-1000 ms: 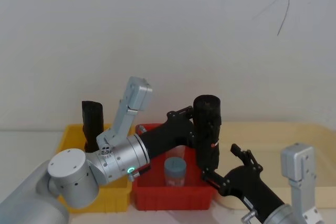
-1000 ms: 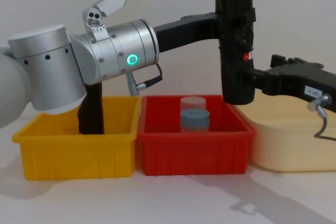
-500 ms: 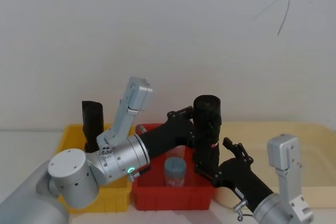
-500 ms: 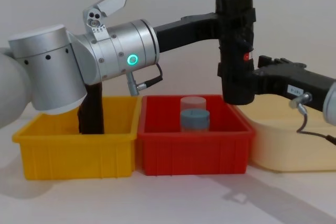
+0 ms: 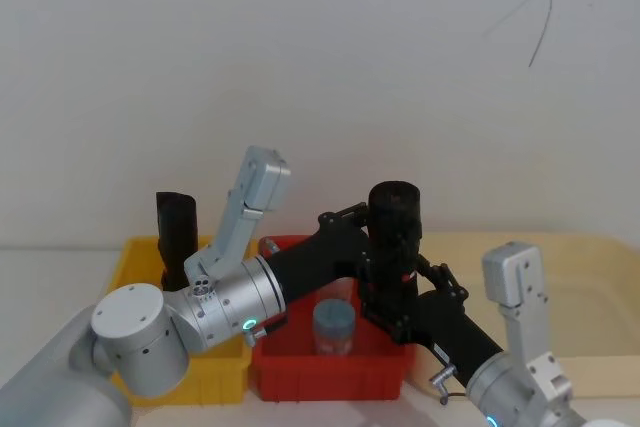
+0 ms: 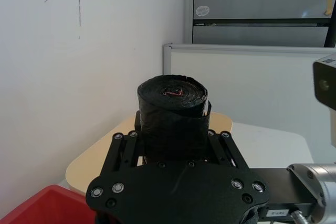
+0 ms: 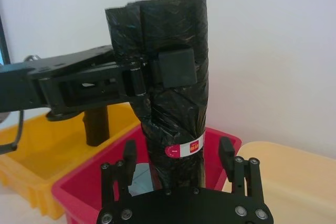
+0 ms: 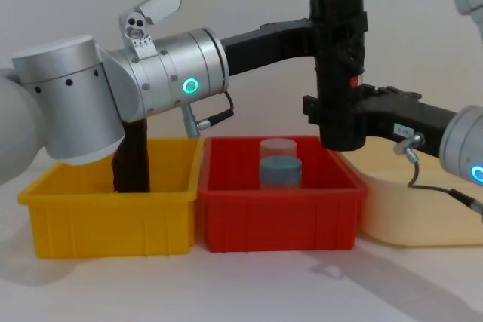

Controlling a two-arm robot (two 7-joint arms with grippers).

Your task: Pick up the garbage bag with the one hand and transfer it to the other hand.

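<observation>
The garbage bag [image 8: 339, 65], a thick black roll with a small red mark on its band, hangs upright above the red bin [image 8: 279, 224]. My left gripper [image 8: 339, 24] reaches in from the left and is shut on the roll's upper part. In the left wrist view the garbage bag [image 6: 173, 108] stands between that gripper's fingers. My right gripper [image 8: 332, 111], with a small white label, comes from the right and stands open. In the right wrist view its fingers [image 7: 227, 153] flank the lower part of the garbage bag [image 7: 168, 87] with a gap on each side.
A yellow bin [image 8: 106, 224] on the left holds a slimmer black roll [image 8: 132, 160] standing upright. In the red bin stands a clear container with a blue cap [image 8: 280, 167]. A cream tray [image 8: 407, 201] lies to the right.
My right gripper has moved left to the bag; its open fingers now sit on both sides of the roll's lower part. The left arm and the bag have stayed still.
</observation>
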